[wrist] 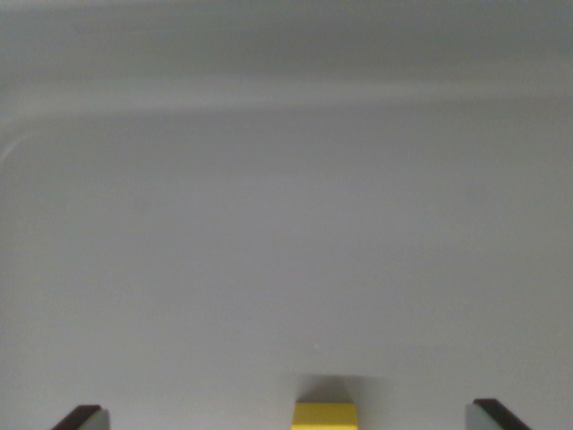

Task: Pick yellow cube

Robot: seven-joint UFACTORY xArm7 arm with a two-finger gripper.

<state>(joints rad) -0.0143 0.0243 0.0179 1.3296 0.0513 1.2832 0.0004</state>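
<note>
The fingers [286, 417] are standing spread either side of the yellow cube [324, 415], which is presenting as small, rigid and probably light, best pinched across opposite flat faces.

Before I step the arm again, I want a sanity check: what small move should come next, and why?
Probably lower straight down. The yellow cube sits roughly midway between the open gripper fingertips, with clear gaps on both sides, so no sideways correction looks needed before closing.
</note>
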